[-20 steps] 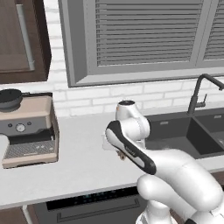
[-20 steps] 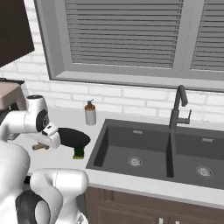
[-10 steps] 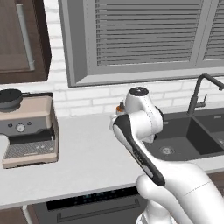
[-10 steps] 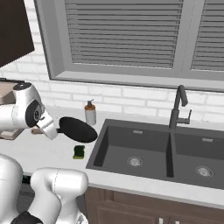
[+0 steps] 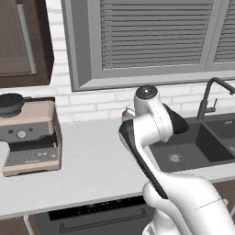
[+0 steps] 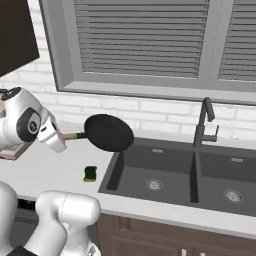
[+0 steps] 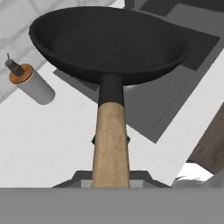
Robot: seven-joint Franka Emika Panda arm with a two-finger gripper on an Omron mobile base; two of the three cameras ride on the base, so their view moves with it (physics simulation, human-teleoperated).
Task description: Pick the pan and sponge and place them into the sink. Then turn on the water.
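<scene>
Above the tabletop (image 6: 45,172), the arm's gripper (image 6: 61,138) clamps the pan (image 6: 108,132) by its handle (held tilted), beside the sink (image 6: 155,172).

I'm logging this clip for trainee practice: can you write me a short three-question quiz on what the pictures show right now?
1. True or false: the round black frying pan with the light wooden handle rests on the counter.
2. Where is the small green sponge? A) in the dark grey double-basin sink B) on the white counter beside the sink C) inside the pan
3. Fill in: the tall slim dark tap is running ____ water.

Key
1. False: it is held in the air by its handle, gripper shut on it, near the sink's left edge.
2. B
3. no
</scene>
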